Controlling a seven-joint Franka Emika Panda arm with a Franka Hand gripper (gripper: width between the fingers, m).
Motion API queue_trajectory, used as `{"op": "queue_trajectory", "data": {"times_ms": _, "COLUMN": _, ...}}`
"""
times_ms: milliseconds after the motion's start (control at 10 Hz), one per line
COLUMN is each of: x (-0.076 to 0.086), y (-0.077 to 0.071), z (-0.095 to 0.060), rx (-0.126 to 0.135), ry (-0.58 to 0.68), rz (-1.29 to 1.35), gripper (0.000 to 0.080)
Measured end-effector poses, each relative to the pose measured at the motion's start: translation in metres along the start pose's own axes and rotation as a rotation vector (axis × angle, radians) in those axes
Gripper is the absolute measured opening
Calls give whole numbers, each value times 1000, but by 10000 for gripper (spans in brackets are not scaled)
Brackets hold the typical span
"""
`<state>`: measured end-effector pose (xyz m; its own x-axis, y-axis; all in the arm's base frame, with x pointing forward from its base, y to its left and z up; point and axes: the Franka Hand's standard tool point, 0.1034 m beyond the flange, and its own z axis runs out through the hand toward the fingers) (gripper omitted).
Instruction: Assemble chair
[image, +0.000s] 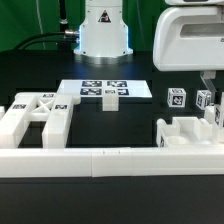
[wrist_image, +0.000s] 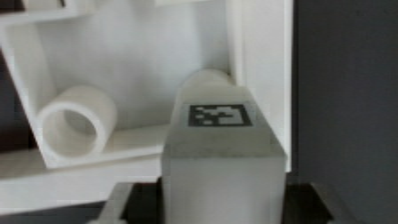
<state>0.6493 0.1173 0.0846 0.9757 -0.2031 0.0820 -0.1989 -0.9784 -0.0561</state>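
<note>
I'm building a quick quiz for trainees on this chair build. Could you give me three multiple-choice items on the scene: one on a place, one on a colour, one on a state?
1. In the exterior view, where does the X-braced panel lie?
A. To the left of the marker board
B. To its right
C. On top of it

2. What colour is the table?
A. White
B. Red
C. Black

3. In the wrist view, the tagged post is:
A. Lying on the marker board
B. Between the fingers of the gripper
C. Broken in two

Answers:
1. A, it sits near that view's left edge.
2. C, the bare surface is black.
3. B, dark fingers flank it on both sides.
</note>
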Motion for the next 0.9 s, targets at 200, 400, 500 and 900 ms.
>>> {"op": "queue_trajectory", "data": {"times_ms": 200, "x": 0, "y": 1, "z": 0, "rx": 4, "ry": -2, "rz": 127, "gripper": 285}}
{"op": "queue_trajectory", "data": {"times_ms": 400, "x": -1, "y": 2, "z": 0, "rx": 9, "ry": -5, "rz": 337, "gripper": 285}}
{"op": "queue_trajectory", "data": {"times_ms": 500, "x": -2, "y": 3, "z": 0, "rx": 20, "ry": -14, "rz": 464, "gripper": 285}}
{"op": "queue_trajectory", "data": {"times_ms": 900, "x": -3, "y": 2, "z": 1, "rx": 24, "ry": -24, "rz": 811, "gripper": 285}}
